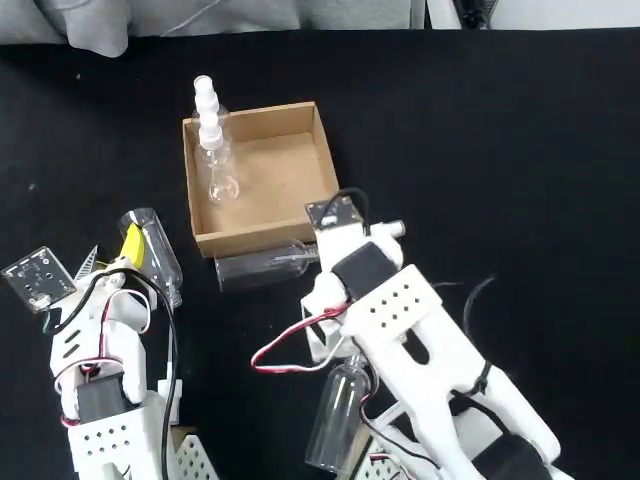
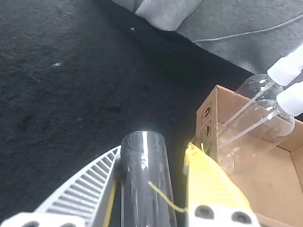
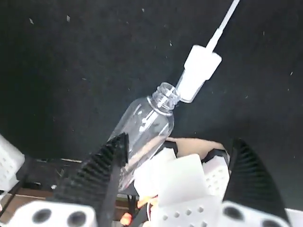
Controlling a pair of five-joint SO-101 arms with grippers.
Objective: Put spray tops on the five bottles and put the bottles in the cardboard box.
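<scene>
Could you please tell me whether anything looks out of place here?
Yes: a white spray top lies loose beside the open neck of a clear plastic bottle that lies on its side on the black table. Its thin tube points away from the bottle, not into it.

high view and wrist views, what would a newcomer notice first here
Two capped bottles lean in the far left corner of the box. Beside the box, a clear bottle lies by the left gripper. Before the open right gripper, a bare bottle lies on the black table with a loose spray top at its neck.
</scene>
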